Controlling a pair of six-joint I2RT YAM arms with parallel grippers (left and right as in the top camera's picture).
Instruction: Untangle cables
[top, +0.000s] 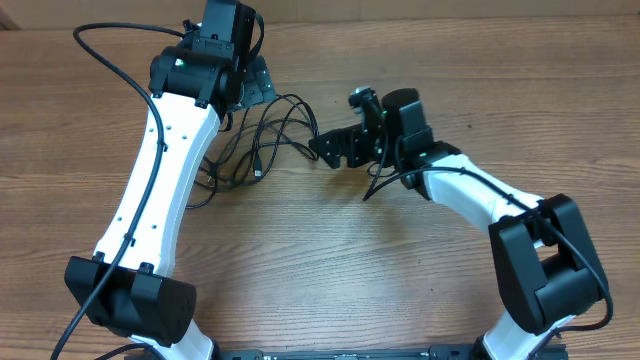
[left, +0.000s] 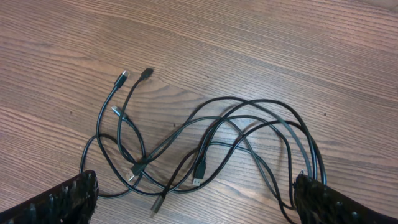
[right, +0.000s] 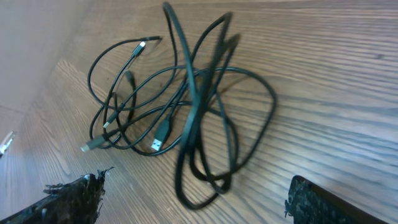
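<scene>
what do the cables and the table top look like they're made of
Cables: probably rubber or plastic jacket, smooth black with a slight sheen, bending in loops; one plug tip looks silvery metal. Table top: wood or wood-look laminate, matt brown grain lines.

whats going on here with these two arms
Two robot arms are working on a tangle of thin black cables on the wooden table. The left gripper hovers open over the pile, and the right gripper is open beside it. Neither holds a cable; the cords are looped together.
</scene>
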